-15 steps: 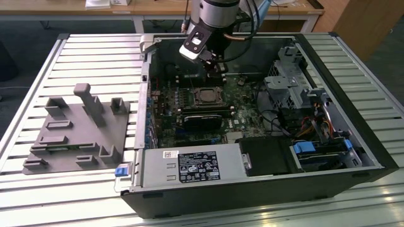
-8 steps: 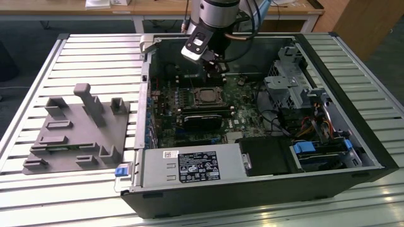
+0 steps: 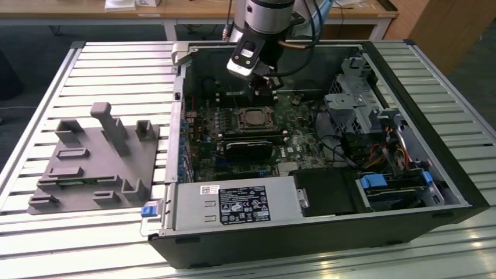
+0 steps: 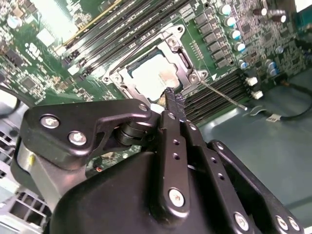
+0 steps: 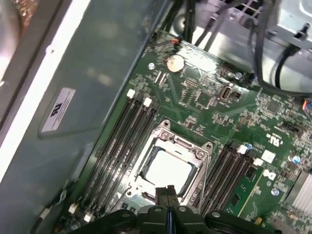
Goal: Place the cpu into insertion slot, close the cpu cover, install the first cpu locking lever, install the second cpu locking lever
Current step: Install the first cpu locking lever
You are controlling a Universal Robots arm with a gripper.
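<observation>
Nearest, in both wrist views: tool (image 5: 168, 190) closed, two fingertips pressed flat together with nothing between them. Black linkage and housing cut off at the picture edge, masking part of the board in the second wrist view.

Just past the fingertips, gap or contact not discernible: cpu (image 5: 168, 169), pale silvery top upward, seated in the insertion slot (image 3: 254, 118). One edge of the chip hidden behind the fingertips in both wrist views.

Around the chip: cpu cover (image 5: 181, 142) lying flat, metal top showing through the cut-out centre. Thin lever rod (image 4: 223, 95) slanting from one corner of the cover out over the neighbouring slots; latched or free not discernible.

Farther out: green motherboard (image 5: 214, 105), long black memory slots (image 5: 119, 146) on either side of the socket, round coin cell (image 5: 175, 62), dark cables beyond it partly cut off.

In the exterior view: arm (image 3: 268, 17) descending steeply from above into the open computer case (image 3: 310, 238), upper links cut off, tool tip hard to separate from the dark interior just behind the slot. Case lying on its side on the slatted surface (image 3: 116, 58). Grey fixture block (image 3: 93, 157) beside the case, toward the exterior view's left. Farthest, a wooden desk (image 3: 194, 9), mostly cut off.
</observation>
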